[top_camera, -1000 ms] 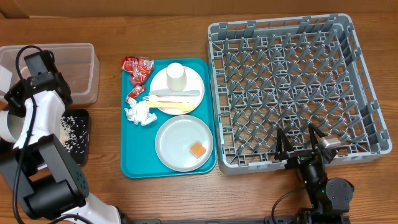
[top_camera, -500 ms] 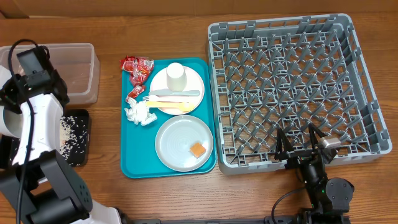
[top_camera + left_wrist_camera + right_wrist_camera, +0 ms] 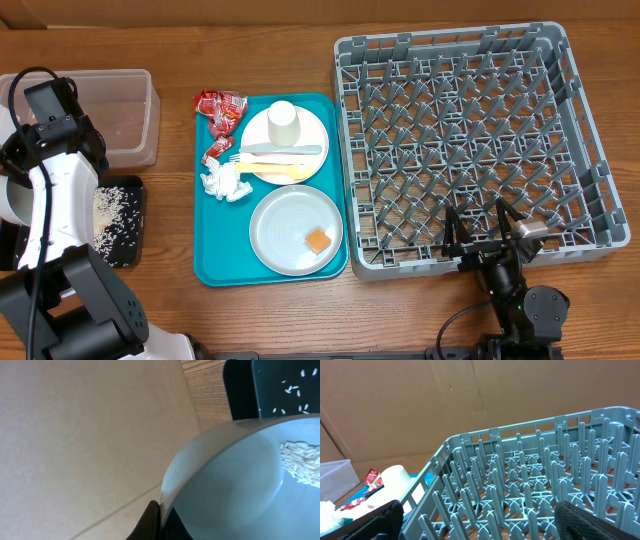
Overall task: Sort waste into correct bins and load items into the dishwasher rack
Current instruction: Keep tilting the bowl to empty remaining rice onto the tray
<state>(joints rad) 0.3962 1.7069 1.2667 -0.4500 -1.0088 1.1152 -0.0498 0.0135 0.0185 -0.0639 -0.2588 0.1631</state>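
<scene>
The dishwasher rack point(image 3: 470, 140) sits empty, with the right gripper point(image 3: 478, 228) idle at its near wall, spread wide. Far left, beside the black tray point(image 3: 125, 250), the left gripper point(image 3: 157, 515) pinches the small grey bowl point(image 3: 235, 480) by its rim, apparently to tip out the rice point(image 3: 300, 460) inside.

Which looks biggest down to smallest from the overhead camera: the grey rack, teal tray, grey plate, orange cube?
1. dishwasher rack
2. teal tray
3. grey plate
4. orange cube
No two look close in size, so the order is clear.
</scene>
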